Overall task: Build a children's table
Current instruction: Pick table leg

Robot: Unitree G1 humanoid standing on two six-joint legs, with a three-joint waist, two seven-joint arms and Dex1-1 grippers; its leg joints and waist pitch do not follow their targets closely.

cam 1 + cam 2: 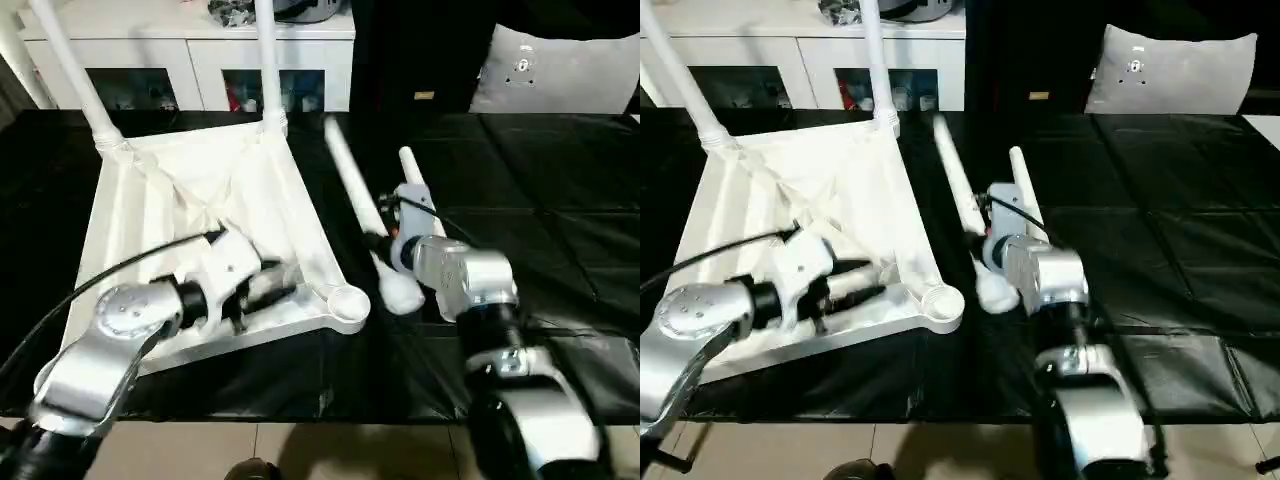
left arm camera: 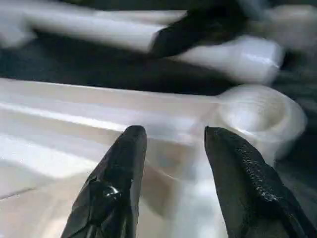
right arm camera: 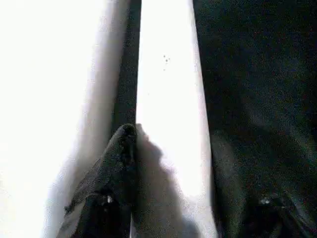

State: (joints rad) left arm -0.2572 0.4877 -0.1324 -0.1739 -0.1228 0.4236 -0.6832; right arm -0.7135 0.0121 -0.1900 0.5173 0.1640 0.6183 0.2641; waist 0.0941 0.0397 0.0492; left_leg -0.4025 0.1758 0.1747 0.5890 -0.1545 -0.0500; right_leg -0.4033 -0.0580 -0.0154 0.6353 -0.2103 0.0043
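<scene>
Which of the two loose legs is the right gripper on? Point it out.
The loose leg farther from the table top: the right gripper sits over it. The other loose leg lies alongside, between it and the top.

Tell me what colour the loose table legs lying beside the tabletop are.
White, the loose legs, best seen in the left eye view against the black table cover.

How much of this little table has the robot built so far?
About half. The white plastic table top lies upside down on the black table, with two white tube legs standing in its far corners. The right gripper is closed around a third leg; the fourth leg lies beside it. The near corner socket is empty.
</scene>
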